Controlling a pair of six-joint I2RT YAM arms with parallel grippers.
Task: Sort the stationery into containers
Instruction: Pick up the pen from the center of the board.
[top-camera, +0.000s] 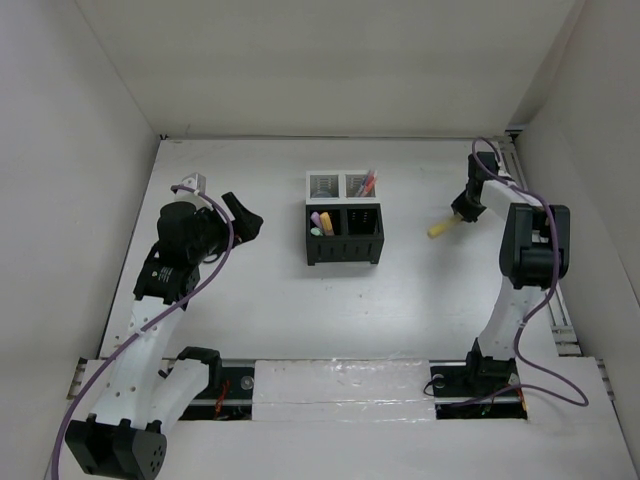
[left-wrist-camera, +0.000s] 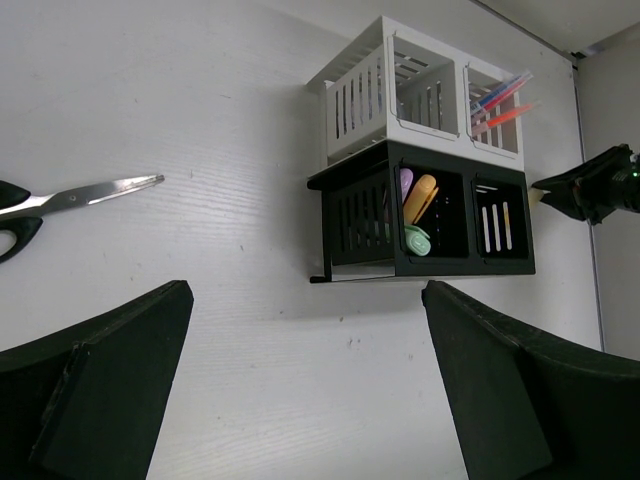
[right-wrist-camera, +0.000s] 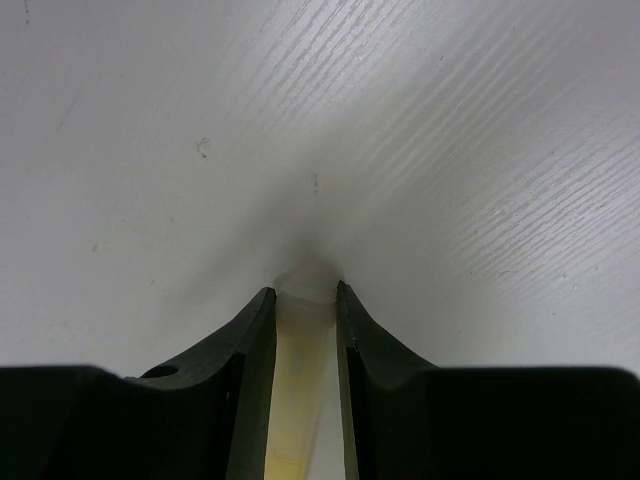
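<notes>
White table (top-camera: 270, 320), two white bins (top-camera: 342, 185) touching two black bins (top-camera: 345, 238) at its middle, pens (top-camera: 367, 183) in the right white one, markers (top-camera: 322, 222) in the left black one, right gripper (top-camera: 460, 212) clamped on a yellow marker (top-camera: 438, 229) to their right, left gripper (top-camera: 243, 215) to their left.

Left arm (top-camera: 140, 340) and right arm (top-camera: 508, 312): white links, black joints; purple cables (top-camera: 232, 232) run along both.

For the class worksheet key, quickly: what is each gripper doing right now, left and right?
Left gripper: open, holding nothing.
Right gripper: closed on a pale yellow marker.
</notes>
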